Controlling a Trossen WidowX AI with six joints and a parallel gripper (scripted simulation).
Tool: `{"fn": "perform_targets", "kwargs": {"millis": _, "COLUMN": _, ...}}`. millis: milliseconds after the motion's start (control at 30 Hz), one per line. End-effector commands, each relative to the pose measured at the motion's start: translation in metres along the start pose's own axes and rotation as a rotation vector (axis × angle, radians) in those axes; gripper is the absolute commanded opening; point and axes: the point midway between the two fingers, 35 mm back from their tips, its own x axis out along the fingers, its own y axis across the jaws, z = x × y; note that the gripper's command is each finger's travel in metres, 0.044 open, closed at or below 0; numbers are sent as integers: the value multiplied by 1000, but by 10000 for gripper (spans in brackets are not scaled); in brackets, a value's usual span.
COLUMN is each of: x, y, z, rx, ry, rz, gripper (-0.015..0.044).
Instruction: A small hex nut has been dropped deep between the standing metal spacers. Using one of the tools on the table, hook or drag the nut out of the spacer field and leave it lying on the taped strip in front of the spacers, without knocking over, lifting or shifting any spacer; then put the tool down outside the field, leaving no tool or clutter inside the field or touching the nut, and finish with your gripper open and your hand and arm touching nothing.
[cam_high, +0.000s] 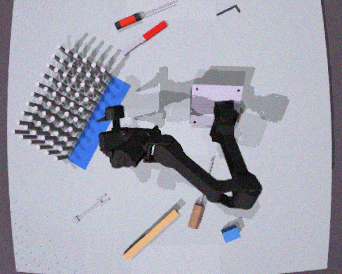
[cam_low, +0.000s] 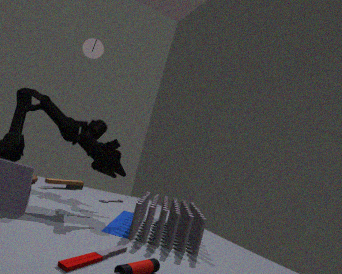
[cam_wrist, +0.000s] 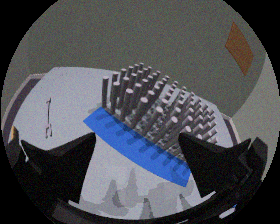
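Observation:
The field of standing metal spacers (cam_high: 62, 102) (cam_low: 167, 225) (cam_wrist: 156, 103) fills the left of the table. The blue taped strip (cam_high: 87, 150) (cam_low: 117, 225) (cam_wrist: 134, 143) runs along its near side. The hex nut is hidden among the spacers in every view. My gripper (cam_high: 106, 144) (cam_low: 118, 171) (cam_wrist: 138, 137) is open and empty. It hangs high in the air above the strip and touches nothing. A thin metal wrench lies on the table off the strip's end.
A red-handled screwdriver (cam_high: 131, 20) (cam_low: 137, 266), a red-handled knife (cam_high: 152, 32) (cam_low: 85, 261) and a hex key (cam_high: 228, 10) lie at the far side. A wooden brush (cam_high: 152, 233), a wooden-handled awl (cam_high: 196, 214) and a blue block (cam_high: 231, 234) lie near. A lilac box (cam_high: 205, 97) (cam_low: 12, 187) holds the arm's base.

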Motion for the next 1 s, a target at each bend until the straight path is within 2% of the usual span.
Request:
{"fn": "perform_targets", "kwargs": {"millis": 0, "x": -4, "y": -59, "z": -21, "rx": -115, "ry": 8, "rz": -120, "gripper": 440}}
{"fn": "perform_targets", "kwargs": {"millis": 967, "x": -5, "y": -69, "z": -25, "rx": -136, "ry": 10, "rz": -141, "gripper": 440}}
